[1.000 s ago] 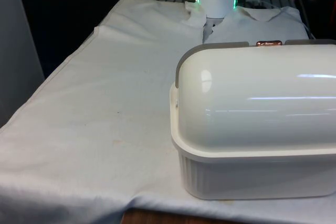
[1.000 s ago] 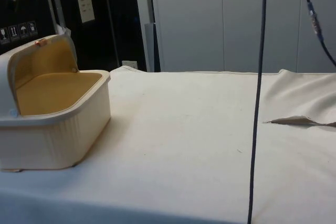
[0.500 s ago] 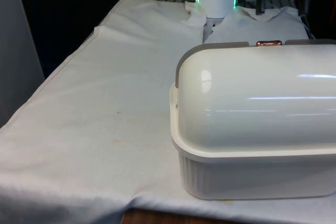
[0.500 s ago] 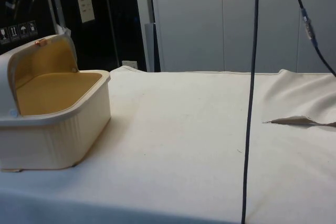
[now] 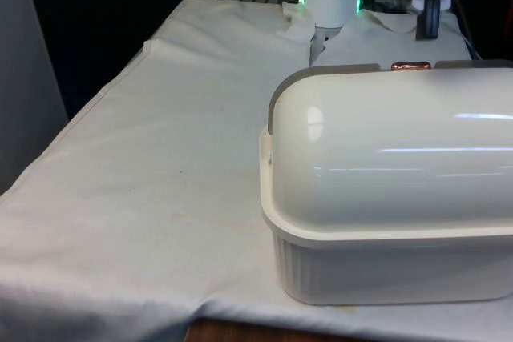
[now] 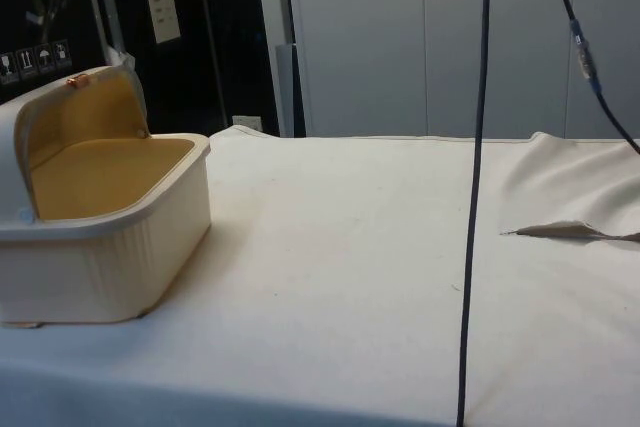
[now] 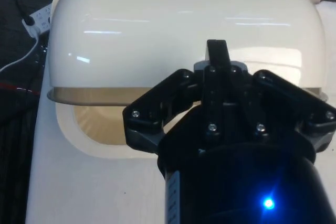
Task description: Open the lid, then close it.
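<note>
White cloth (image 5: 160, 158), one open bread box (image 5: 385, 190), one claw (image 5: 429, 26)

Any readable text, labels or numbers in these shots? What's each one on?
No text here can be read.
White sheet on the dark cabinet, side view: printed lines, too small to read.
Row of small pictogram stickers lower on that cabinet: symbols, no legible words.
Bread box: no lettering or brand mark visible.
</note>
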Robot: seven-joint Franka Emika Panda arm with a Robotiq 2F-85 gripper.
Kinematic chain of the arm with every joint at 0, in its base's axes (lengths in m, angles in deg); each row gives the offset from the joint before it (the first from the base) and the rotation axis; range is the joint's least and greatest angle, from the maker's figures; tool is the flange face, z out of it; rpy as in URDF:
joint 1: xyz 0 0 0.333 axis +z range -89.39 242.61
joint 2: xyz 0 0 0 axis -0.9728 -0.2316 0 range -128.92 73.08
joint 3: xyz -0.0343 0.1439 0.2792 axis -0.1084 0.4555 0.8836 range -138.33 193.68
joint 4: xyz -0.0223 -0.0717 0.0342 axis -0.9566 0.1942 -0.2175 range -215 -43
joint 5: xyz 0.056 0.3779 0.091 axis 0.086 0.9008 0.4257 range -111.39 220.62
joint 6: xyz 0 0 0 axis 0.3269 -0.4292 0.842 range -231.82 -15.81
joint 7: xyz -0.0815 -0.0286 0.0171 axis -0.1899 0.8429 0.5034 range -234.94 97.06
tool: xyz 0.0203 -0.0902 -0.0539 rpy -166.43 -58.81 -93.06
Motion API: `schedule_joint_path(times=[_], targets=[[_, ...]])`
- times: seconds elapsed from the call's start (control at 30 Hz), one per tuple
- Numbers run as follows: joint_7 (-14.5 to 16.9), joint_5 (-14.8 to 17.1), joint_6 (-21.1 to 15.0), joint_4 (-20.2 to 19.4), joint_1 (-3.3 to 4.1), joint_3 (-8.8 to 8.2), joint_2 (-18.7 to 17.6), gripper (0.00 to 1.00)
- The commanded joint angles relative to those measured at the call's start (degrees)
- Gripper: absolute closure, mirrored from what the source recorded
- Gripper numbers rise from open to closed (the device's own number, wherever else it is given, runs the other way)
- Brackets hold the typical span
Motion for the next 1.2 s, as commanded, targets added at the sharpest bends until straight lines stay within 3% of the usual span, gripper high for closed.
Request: schedule_joint_path(times=[0.0, 0.9, 1.17], targets=[[0.0, 0.29, 0.74, 0.52, -0.11, 0.17, -0.74, 1.0], [-0.06, 0.63, 1.43, -0.17, 0.0, 0.0, -2.64, 1.0], [-0.11, 0.57, 2.75, -1.6, 0.11, 0.0, -0.69, 1.0]])
